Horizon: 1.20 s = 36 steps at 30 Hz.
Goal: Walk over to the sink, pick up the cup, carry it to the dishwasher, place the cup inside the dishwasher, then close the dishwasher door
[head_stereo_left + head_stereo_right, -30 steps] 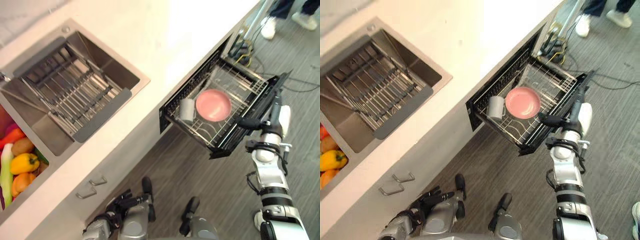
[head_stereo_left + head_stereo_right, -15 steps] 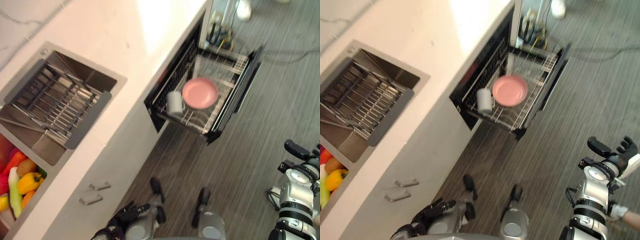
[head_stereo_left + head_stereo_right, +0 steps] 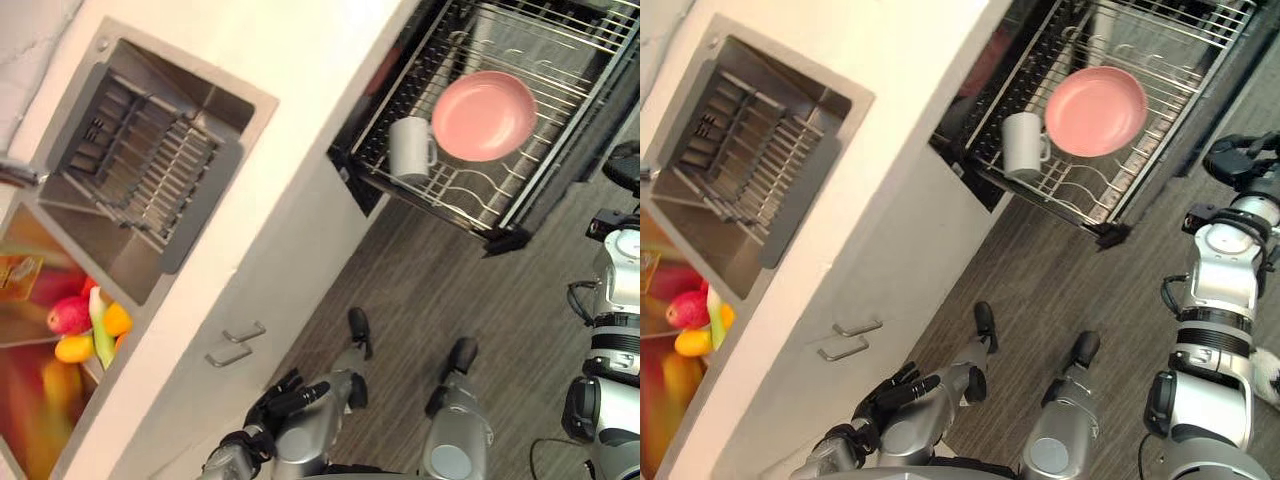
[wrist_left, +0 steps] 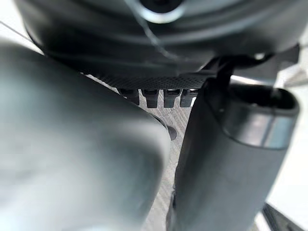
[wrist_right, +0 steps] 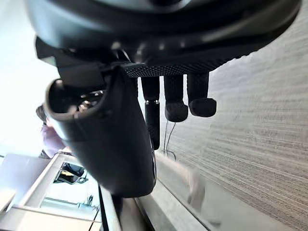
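left hand [image 3: 898,388] hangs low by the cabinet front, fingers loose, holding nothing. right hand [image 3: 1238,160] hovers just beside the dishwasher door [image 3: 560,175], fingers drawn in and also empty. beyond it, the cup [image 3: 410,147] already sits in the pulled-out rack [image 3: 470,195], just beside a pink plate [image 3: 484,115]. farther along the desk [image 3: 300,60], the sink [image 3: 150,170] holds a wire drainer [image 3: 140,165]. closing is what remains, i judge: lay flat fingers on the door's outer face near its middle and push straight toward the desk, slowly, so nothing in the rack rattles.
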Available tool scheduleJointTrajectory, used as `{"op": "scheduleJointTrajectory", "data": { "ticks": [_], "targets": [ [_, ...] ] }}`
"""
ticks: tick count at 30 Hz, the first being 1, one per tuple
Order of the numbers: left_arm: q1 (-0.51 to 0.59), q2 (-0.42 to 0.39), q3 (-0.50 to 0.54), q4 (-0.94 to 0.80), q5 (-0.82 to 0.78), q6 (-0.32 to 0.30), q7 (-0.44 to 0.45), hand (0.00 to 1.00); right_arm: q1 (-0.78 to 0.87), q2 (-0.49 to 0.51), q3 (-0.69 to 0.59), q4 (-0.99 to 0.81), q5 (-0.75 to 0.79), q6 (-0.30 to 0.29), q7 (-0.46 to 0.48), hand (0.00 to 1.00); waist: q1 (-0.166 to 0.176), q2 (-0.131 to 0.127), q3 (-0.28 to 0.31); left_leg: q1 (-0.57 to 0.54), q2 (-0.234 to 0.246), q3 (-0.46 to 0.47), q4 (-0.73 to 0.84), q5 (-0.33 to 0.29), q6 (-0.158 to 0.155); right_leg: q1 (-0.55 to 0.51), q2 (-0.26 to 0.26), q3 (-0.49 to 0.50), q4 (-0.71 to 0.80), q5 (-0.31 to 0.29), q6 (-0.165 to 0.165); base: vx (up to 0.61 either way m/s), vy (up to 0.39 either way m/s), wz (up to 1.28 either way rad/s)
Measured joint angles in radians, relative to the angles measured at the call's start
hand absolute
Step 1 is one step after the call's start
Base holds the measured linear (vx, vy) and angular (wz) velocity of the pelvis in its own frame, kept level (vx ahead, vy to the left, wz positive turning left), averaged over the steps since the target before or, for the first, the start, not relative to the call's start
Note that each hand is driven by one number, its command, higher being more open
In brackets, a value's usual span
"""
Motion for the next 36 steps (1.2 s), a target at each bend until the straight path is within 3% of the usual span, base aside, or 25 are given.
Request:
{"op": "scheduleJointTrajectory", "data": {
  "ticks": [8,13,14,18,23,24,28,31,36],
  "targets": [
    [0.029,-0.002,0.001,0.017,-0.001,-0.016,-0.016,1.00,-0.016,-0.023,0.005,0.158,0.011,0.003,-0.030,0.00,-0.016,0.002,-0.002,0.077,-0.078,-0.173,-0.001,0.004,-0.005,0.140,-0.106,-0.187,0.175,-0.129,0.034,0.03,-0.035,0.73],
    [0.030,-0.009,0.024,0.055,-0.049,0.033,-0.028,1.00,-0.105,-0.043,0.100,0.334,0.041,-0.004,-0.027,0.00,0.027,0.004,-0.026,0.118,-0.115,-0.270,0.000,0.023,0.000,0.230,-0.162,-0.300,0.274,-0.207,0.041,0.01,-0.158,0.63],
    [0.030,-0.012,0.032,0.067,-0.061,0.040,-0.029,1.00,-0.114,-0.041,0.122,0.352,0.047,-0.004,-0.015,1.00,0.039,0.007,-0.039,0.121,-0.117,-0.282,0.000,0.028,0.003,0.242,-0.164,-0.314,0.280,-0.215,0.040,0.03,-0.173,0.49],
    [0.030,-0.021,0.052,0.124,-0.076,0.062,-0.033,1.00,-0.142,0.003,0.186,0.395,0.069,-0.021,0.058,1.00,0.086,0.006,-0.098,0.145,-0.116,-0.312,0.000,0.034,0.004,0.290,-0.153,-0.350,0.276,-0.230,0.039,0.03,-0.157,0.24],
    [0.029,-0.014,0.066,0.157,-0.018,0.068,-0.055,1.00,-0.122,0.111,0.218,0.409,0.140,-0.059,0.141,1.00,0.122,-0.034,-0.159,0.154,-0.073,-0.302,0.000,0.026,-0.014,0.306,-0.091,-0.342,0.205,-0.216,0.030,0.01,-0.101,-0.13],
    [0.029,-0.010,0.084,0.172,-0.018,0.063,-0.070,1.00,-0.080,0.137,0.215,0.400,0.238,-0.090,0.193,1.00,0.122,-0.044,-0.163,0.163,-0.053,-0.290,0.000,0.022,-0.026,0.315,-0.063,-0.330,0.173,-0.204,0.025,-0.01,-0.117,-0.40],
    [0.030,0.022,0.112,0.210,0.002,0.048,-0.104,1.00,0.200,0.334,0.103,0.408,0.490,-0.201,0.325,1.00,0.117,-0.123,-0.198,0.194,-0.001,-0.245,-0.005,0.000,-0.057,0.340,0.015,-0.289,0.067,-0.162,0.009,0.00,-0.098,-0.42],
    [0.028,0.030,0.147,0.222,0.042,0.048,-0.103,1.00,0.380,0.424,0.018,0.518,0.529,-0.239,0.442,1.00,0.090,-0.150,-0.193,0.204,0.025,-0.208,-0.006,-0.010,-0.069,0.350,0.057,-0.256,-0.004,-0.123,0.000,-0.05,-0.068,-0.45],
    [0.012,0.039,0.205,0.254,0.102,0.058,-0.099,1.00,0.599,0.504,-0.039,0.612,0.494,-0.241,0.468,1.00,0.048,-0.177,-0.200,0.208,0.057,-0.146,-0.006,-0.020,-0.071,0.346,0.105,-0.195,-0.097,-0.076,-0.003,-0.06,-0.018,-0.43]
  ]
}}
